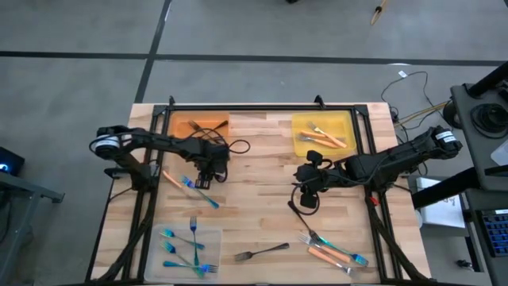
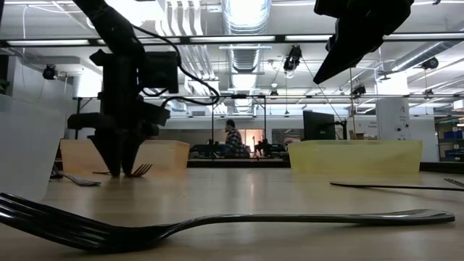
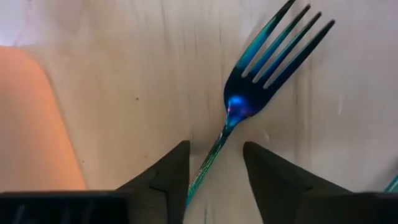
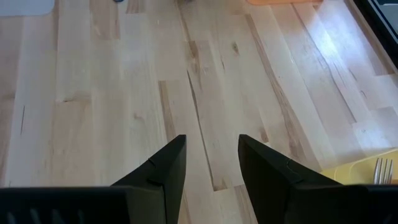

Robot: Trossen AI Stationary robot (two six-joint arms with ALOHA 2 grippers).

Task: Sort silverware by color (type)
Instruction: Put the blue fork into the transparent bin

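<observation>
A blue-teal fork lies flat on the wood, and its slim handle runs between the open fingers of my left gripper. That gripper points down with its tips close to the table; I see no touch. Another teal fork lies just beside it. My right gripper is open and holds nothing, raised above the table's middle. Several teal forks lie in the clear tray.
An orange tray at the far left holds dark forks. A yellow tray at the far right holds orange-handled utensils. A dark fork lies near the front edge. Mixed utensils lie at the near right. Bare wood lies under the right gripper.
</observation>
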